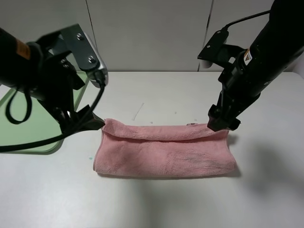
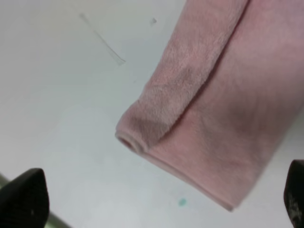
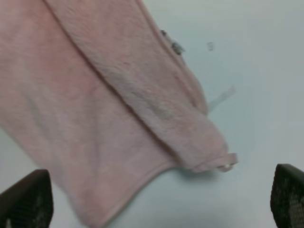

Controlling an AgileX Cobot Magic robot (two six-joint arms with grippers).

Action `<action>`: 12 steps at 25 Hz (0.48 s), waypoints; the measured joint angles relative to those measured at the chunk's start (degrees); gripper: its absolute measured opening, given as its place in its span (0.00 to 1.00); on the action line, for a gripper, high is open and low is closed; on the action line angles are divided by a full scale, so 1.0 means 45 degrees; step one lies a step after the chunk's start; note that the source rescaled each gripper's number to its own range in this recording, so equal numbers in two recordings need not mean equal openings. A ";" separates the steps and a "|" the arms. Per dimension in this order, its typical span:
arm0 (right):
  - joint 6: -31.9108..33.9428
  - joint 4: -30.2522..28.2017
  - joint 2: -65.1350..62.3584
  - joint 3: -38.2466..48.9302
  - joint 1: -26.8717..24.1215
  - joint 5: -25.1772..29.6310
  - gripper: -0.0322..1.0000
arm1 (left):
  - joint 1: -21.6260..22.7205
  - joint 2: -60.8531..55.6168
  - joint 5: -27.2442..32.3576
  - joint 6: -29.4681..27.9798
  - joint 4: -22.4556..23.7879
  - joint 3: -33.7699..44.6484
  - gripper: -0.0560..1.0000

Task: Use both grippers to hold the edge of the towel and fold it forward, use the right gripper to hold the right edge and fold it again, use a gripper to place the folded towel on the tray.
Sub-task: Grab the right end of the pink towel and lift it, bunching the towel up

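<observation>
The dusty-pink towel (image 1: 164, 152) lies folded in half on the white table, a long strip running left to right. A rolled fold runs along its far side (image 1: 156, 132). My left gripper (image 1: 89, 121) is open at the towel's far left corner and holds nothing. In the left wrist view (image 2: 159, 202) its fingertips (image 2: 23, 199) stand wide apart over that corner of the towel (image 2: 209, 118). My right gripper (image 1: 222, 123) is open at the far right corner. In the right wrist view (image 3: 156, 199) it is wide apart over the towel (image 3: 95, 109). The light-green tray (image 1: 40, 137) lies at the left, partly behind my left arm.
A small tag (image 3: 173, 46) shows on the towel's far hem near the right corner. A grey wall panel (image 1: 152, 33) stands behind the table. A faint scratch (image 1: 138, 112) marks the table beyond the towel.
</observation>
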 joint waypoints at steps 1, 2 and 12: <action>0.0153 0.0257 -0.0155 0.0000 0.0000 0.0094 1.00 | 0.0000 -0.0442 0.0287 -0.0246 0.0000 0.0000 1.00; 0.0317 0.0552 -0.0272 0.0000 0.0000 0.0127 1.00 | 0.0000 -0.0885 0.0504 -0.0488 0.0000 0.0000 1.00; 0.1105 0.2174 -0.1154 0.0000 0.0000 0.0332 1.00 | 0.0000 -0.5389 0.3335 -0.3031 0.0000 0.0002 1.00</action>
